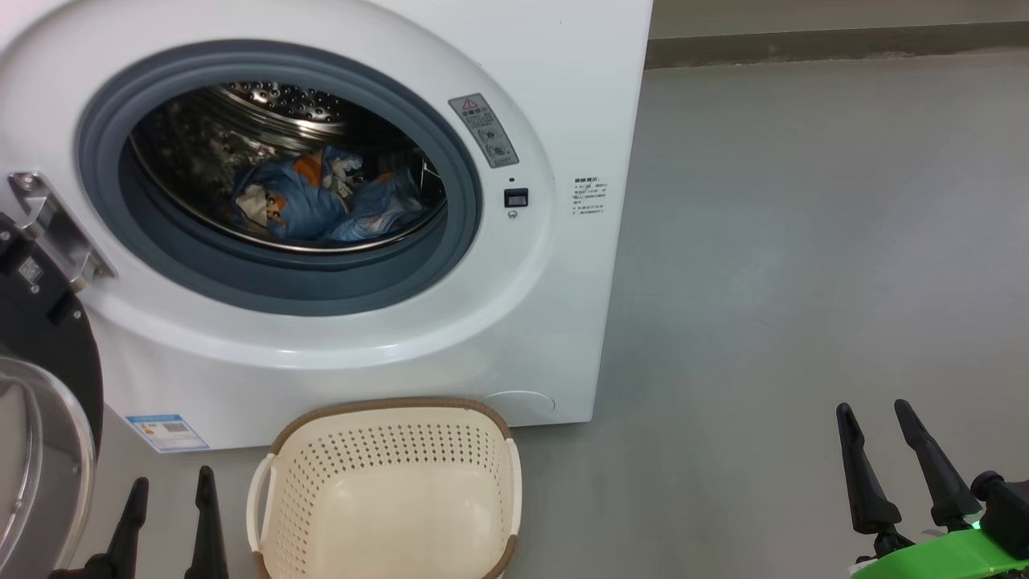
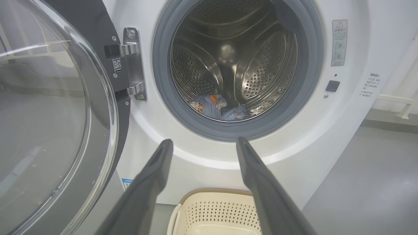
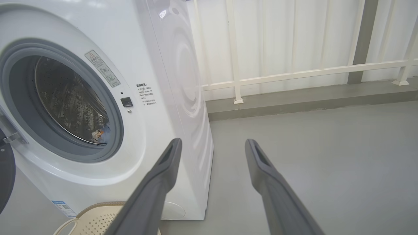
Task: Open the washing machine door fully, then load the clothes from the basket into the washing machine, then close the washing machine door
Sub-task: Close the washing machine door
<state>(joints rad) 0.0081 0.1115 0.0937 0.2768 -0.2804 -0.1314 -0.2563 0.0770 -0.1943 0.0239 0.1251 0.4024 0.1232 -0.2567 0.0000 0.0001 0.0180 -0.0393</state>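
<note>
Got the washing machine door (image 1: pixel 40 418) swung wide open at the left of the washing machine (image 1: pixel 563 121), clothes (image 1: pixel 321 201) bundled low in the drum. Spotted the basket (image 1: pixel 394 450) on the floor just in front. Seeing left gripper (image 1: pixel 173 478) and right gripper (image 1: pixel 872 407) both spread apart, holding nothing, either side of the basket.

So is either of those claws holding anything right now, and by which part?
Nothing is held: the left gripper and right gripper are both open and empty.
</note>
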